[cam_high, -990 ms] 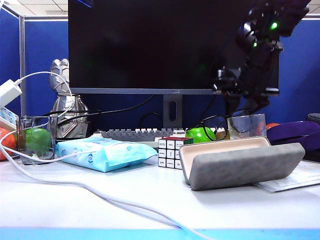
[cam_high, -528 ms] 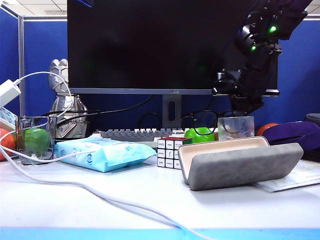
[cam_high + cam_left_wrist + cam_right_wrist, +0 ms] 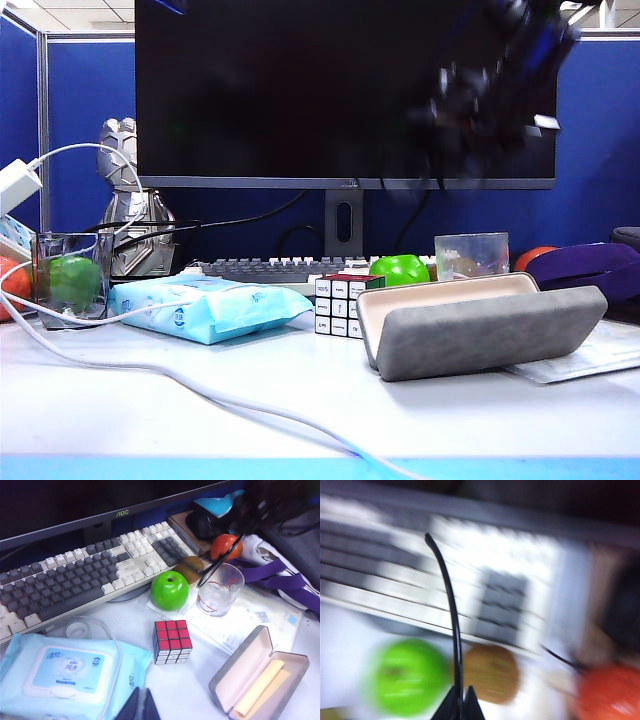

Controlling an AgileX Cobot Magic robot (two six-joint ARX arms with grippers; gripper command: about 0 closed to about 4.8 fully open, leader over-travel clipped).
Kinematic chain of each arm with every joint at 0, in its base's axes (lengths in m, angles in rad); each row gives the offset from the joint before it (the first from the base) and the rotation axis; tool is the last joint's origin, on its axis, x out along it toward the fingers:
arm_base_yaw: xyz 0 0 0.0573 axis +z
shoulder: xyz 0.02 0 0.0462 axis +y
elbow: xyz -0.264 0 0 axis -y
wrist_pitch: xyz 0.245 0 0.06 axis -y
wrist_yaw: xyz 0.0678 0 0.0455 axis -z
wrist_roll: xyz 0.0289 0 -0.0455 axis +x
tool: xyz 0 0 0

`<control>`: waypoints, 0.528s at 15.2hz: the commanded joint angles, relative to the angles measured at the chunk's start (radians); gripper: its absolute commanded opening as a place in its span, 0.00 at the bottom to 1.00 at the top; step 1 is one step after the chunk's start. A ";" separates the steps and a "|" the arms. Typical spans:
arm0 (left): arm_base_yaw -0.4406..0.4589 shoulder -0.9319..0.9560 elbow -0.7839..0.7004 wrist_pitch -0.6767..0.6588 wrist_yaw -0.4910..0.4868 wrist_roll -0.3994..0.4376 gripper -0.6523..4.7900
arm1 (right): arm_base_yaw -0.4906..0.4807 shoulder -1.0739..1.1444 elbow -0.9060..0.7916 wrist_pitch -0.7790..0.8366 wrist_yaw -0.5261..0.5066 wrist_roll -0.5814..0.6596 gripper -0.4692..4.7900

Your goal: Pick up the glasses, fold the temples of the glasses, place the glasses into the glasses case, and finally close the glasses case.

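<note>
The glasses case (image 3: pixel 480 330) lies open on the table at the right, its cream lining up; the left wrist view shows a folded cream cloth inside the case (image 3: pixel 260 675). My right gripper (image 3: pixel 460 704) is shut on one slim black temple (image 3: pixel 451 605) of the glasses, high above the keyboard. From the left wrist view a thin black part of the glasses (image 3: pixel 222 560) crosses above the clear cup. In the exterior view the right arm (image 3: pixel 480 95) is a blur before the monitor. My left gripper (image 3: pixel 140 707) is shut on nothing, above the tissue pack's edge.
A Rubik's cube (image 3: pixel 340 305), a green apple (image 3: pixel 400 270) and a clear cup (image 3: pixel 470 255) stand behind the case. A pale blue tissue pack (image 3: pixel 210 305) lies at the left. A white cable (image 3: pixel 150 370) runs across the front. The keyboard (image 3: pixel 75 575) sits under the monitor.
The right arm has swung up and is now blurred in front of the monitor. The glasses, which hung just behind the case by the cup, have risen with it. The left arm is still.
</note>
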 commanded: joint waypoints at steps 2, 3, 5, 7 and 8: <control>0.000 -0.002 0.004 0.036 0.122 -0.036 0.11 | 0.006 -0.080 0.004 0.029 -0.231 0.002 0.09; 0.000 0.001 0.004 0.070 0.165 -0.054 0.11 | 0.014 -0.100 0.004 0.051 -0.320 0.002 0.09; 0.000 0.010 0.004 0.147 0.183 -0.132 0.11 | 0.031 -0.135 0.004 0.119 -0.519 0.018 0.09; 0.000 0.010 0.004 0.190 0.198 -0.190 0.11 | 0.050 -0.151 0.004 0.190 -0.656 0.038 0.09; 0.000 0.011 0.004 0.203 0.207 -0.205 0.11 | 0.058 -0.156 0.004 0.230 -0.704 0.049 0.09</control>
